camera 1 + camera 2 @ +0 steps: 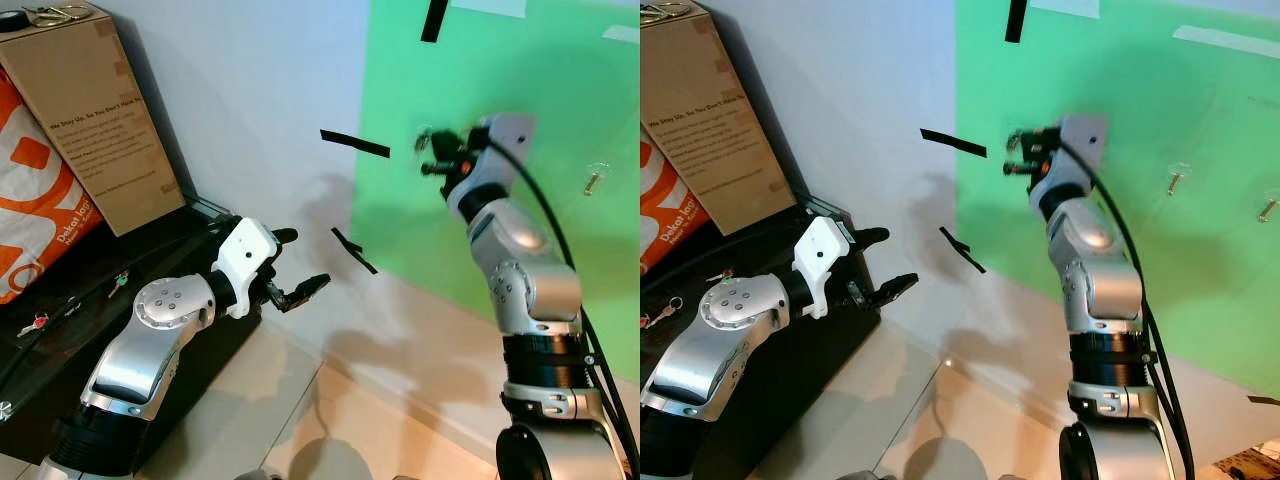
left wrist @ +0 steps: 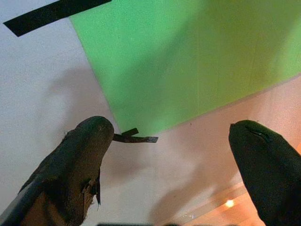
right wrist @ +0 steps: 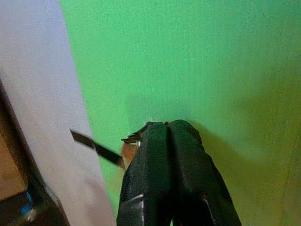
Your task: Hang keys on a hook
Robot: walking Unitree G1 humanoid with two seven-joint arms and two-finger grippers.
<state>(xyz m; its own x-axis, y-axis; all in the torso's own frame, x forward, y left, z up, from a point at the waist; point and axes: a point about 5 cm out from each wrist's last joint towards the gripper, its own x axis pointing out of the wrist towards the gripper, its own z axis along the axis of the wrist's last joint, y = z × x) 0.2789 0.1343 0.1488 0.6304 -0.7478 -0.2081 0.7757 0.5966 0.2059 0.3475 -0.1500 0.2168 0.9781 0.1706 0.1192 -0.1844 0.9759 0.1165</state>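
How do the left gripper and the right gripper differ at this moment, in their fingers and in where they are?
The left gripper has its fingers spread wide apart with nothing between them; the right gripper has its fingers pressed together, with a small metal piece, probably the keys, at their tips. The left gripper is held well above the dark table, facing the wall; the right gripper is raised against the green sheet. Both have long black fingers.

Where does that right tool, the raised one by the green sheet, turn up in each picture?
Left eye view: right tool, upper middle, against the green sheet.
Right eye view: upper middle.
Left wrist view: not in it.
Right wrist view: fingers pressed together, bottom centre.
Shared landmark: the green sheet.
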